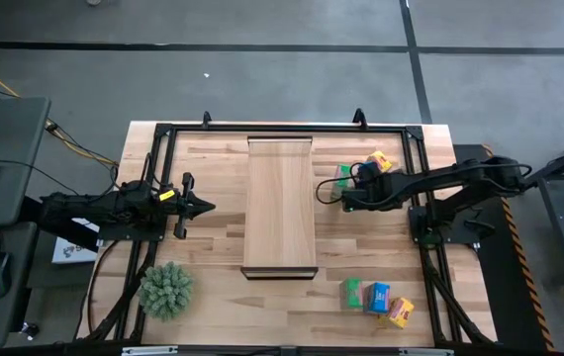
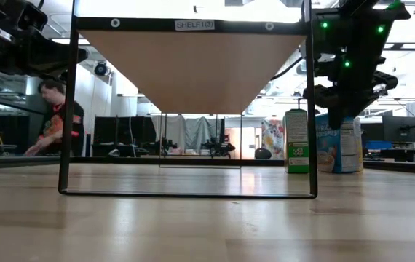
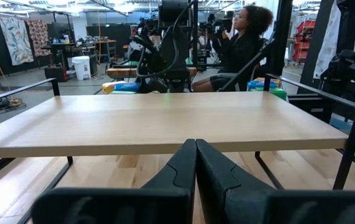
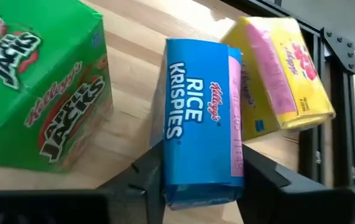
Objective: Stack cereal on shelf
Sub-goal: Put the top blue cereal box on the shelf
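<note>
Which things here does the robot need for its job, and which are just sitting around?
For the job:
- shelf
- blue Rice Krispies box, between the right gripper fingers
- green Apple Jacks box
- yellow box
- three more boxes near the front edge

Just sitting around:
- spiky green plant
- left gripper, shut, waiting

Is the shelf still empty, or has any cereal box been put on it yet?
Empty. The high view shows the shelf with a bare top; the left wrist view agrees. The blue cereal box is still off it, between the right gripper's jaws.

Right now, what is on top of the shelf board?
The shelf top looks bare in the high and left wrist views; no cereal is on it. The tabletop beneath it is covered from above. The right gripper closes around a blue box beside it.
</note>
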Controlling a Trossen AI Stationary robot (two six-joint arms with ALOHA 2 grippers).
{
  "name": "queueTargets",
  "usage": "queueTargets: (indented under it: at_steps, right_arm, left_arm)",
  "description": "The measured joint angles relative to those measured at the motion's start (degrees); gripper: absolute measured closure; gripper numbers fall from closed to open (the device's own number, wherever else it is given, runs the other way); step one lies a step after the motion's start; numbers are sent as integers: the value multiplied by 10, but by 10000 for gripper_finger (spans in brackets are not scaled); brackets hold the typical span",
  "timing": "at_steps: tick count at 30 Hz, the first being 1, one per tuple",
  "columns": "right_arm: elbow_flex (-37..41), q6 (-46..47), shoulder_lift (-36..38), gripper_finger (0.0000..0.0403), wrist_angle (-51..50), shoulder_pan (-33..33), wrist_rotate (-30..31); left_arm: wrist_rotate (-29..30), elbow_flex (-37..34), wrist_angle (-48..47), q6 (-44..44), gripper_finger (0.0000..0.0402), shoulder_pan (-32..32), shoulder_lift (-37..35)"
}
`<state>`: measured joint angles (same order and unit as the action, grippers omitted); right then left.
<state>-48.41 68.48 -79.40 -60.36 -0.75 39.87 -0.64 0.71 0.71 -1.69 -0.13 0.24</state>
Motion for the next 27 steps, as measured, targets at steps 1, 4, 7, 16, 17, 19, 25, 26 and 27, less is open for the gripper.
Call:
queueTargets:
  at_steps: [1, 4, 7, 16, 17, 19, 25, 26, 27]
  right_arm:
    - [-11, -3, 0, 267, -15, 1, -3]
    - [-58, -19, 0, 271, -70, 7, -17]
    - [-125, -45, 0, 272, -139, 16, -40]
    - [-381, -115, 1, 272, -272, 64, -87]
    - [-404, -121, 1, 272, -265, 71, -76]
    - [-434, -140, 2, 272, -223, 89, -35]
    - [-425, -265, -10, 272, 6, 111, 4]
    - [-422, -274, -19, 272, 25, 108, 5]
    - [-420, -279, -30, 272, 38, 102, 11]
  left_arm:
    - [0, 0, 0, 0, 398, 0, 0]
    - [0, 0, 0, 0, 398, 0, 0]
    - [0, 0, 0, 0, 398, 0, 0]
    - [0, 0, 0, 0, 398, 0, 0]
    - [0, 0, 0, 0, 398, 0, 0]
    - [0, 0, 0, 0, 398, 0, 0]
    - [0, 0, 0, 0, 398, 0, 0]
    - [0, 0, 0, 0, 398, 0, 0]
    - [0, 0, 0, 0, 398, 0, 0]
